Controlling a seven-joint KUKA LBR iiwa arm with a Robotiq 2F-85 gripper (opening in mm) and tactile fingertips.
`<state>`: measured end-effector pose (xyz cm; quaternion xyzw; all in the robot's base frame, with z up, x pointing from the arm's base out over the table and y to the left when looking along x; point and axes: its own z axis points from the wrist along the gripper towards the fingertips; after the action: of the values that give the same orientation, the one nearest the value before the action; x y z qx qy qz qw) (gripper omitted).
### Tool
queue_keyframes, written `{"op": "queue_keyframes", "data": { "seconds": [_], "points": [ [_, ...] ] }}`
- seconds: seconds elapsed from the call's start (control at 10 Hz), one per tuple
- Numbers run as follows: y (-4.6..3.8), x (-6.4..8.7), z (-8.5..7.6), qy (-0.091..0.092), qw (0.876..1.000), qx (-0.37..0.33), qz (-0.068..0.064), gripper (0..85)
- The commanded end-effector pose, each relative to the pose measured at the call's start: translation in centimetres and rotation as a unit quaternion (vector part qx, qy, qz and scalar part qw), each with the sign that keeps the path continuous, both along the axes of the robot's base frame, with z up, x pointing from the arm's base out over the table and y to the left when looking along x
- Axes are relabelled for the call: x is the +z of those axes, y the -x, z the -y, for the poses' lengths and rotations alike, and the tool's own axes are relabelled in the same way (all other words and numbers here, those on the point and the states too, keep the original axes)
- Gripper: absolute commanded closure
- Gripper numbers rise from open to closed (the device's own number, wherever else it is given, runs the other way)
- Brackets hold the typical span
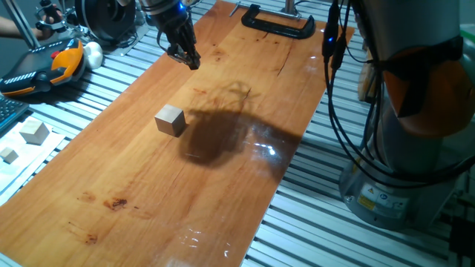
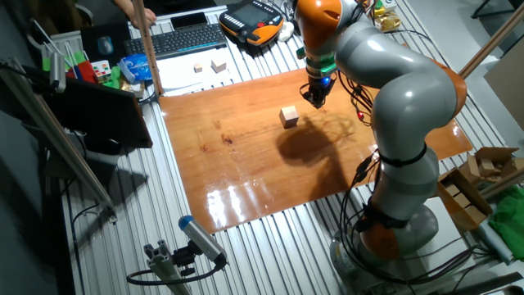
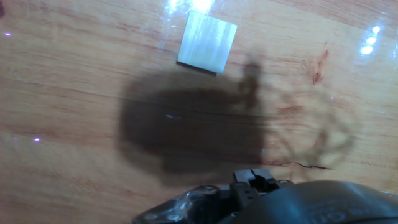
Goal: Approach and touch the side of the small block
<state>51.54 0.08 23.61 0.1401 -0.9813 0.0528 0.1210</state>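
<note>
The small block (image 1: 171,119) sits alone on the bare wood of the tabletop (image 1: 148,208), roughly mid-board, with nothing touching it. In the hand view we see its pale top face near the upper edge of the picture, just beyond the arm's dark shadow (image 3: 193,127). The gripper (image 1: 185,55) hangs above the board on the far side of the block, well apart from it and clearly off the surface. Its fingers (image 1: 194,62) look drawn close together, with nothing between them, though the tips are too dark for us to be sure.

The cube is light and loose, so we judge the main risk to be arriving too fast or too low on its face, which would shove it along the glossy wood instead of merely touching it. If we descend too steeply, we land on the top face, not the side. Paler cubes (image 1: 33,131) lie off the board's left edge, and we must not head for those.
</note>
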Motion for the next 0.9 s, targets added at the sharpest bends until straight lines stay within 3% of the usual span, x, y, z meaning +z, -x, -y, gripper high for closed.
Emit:
{"op": "queue_keyframes", "data": {
  "seconds": [0.0,0.2,0.3,0.5,0.6,0.7,0.8],
  "points": [
    [0.0,-0.01,0.01,0.0,1.0,-0.002,0.0,84.3],
    [0.0,-0.01,0.01,0.0,1.0,-0.009,0.004,84.3],
    [0.0,-0.01,0.01,-0.047,0.997,-0.039,0.04,84.3],
    [0.0,-0.01,0.01,-0.053,0.995,-0.08,0.027,84.3],
    [0.0,-0.01,0.01,-0.043,0.994,-0.097,0.037,84.3],
    [0.0,-0.01,0.01,-0.034,0.992,-0.108,0.06,84.3],
    [0.0,-0.01,0.01,-0.033,0.99,-0.118,0.067,84.3]
  ]
}}
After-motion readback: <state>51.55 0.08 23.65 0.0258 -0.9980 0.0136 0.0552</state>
